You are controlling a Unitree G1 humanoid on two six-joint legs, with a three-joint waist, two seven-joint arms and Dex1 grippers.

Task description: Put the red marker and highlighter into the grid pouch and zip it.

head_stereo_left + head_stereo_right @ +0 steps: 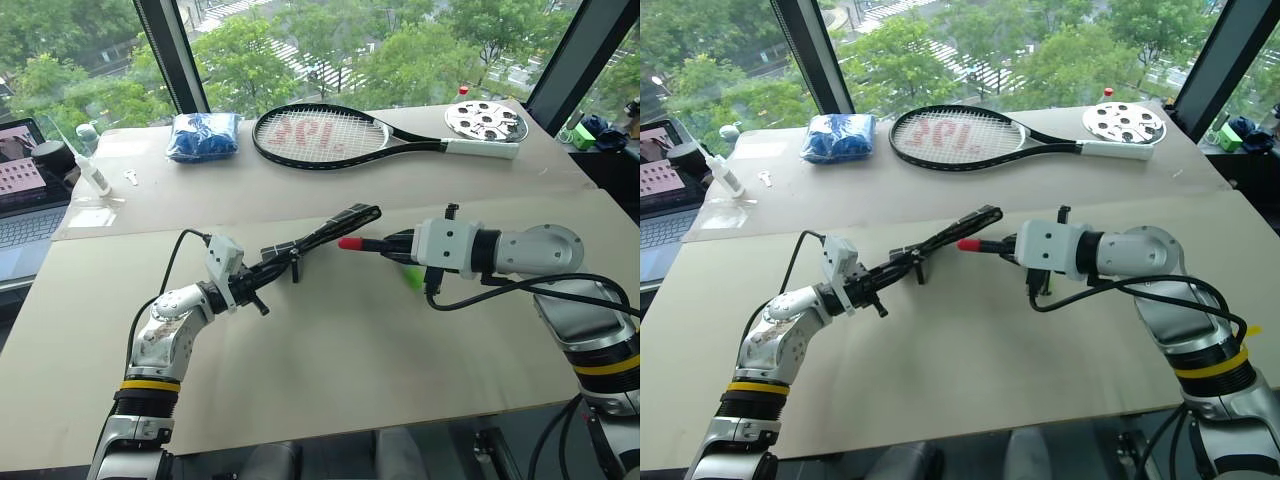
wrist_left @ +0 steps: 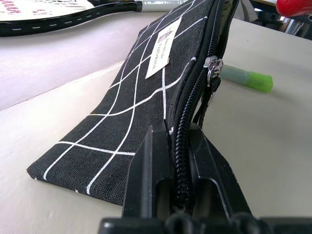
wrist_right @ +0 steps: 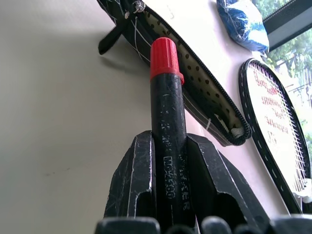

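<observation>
Head camera first, and I've got the big beige cardboard-topped bench (image 1: 330, 350) with both arms up over its middle. Along the far edge lies a black-framed tennis racket with a white grip (image 1: 340, 135), a blue crumpled bundle (image 1: 203, 135) just left of it, well clear of my work. My left gripper (image 1: 262, 274) is clamped tight on the near end of the flat black fabric grid pouch with white lines (image 1: 325, 230), pinching it right at the zipper line and holding it off the bench, tilted up, I'd say so the mouth stays steady and presented to the other arm. The right wrist view shows that mouth gaping, spotted lining visible. My right gripper (image 1: 392, 243) is closed on the black barrel of the short red marker (image 1: 350, 243), red cap leading, aimed at the opening and just short of it. Smallest piece: the chunky light-green translucent highlighter (image 2: 246, 78), lying on the bench near the pouch, below my right wrist, not yet picked up.
</observation>
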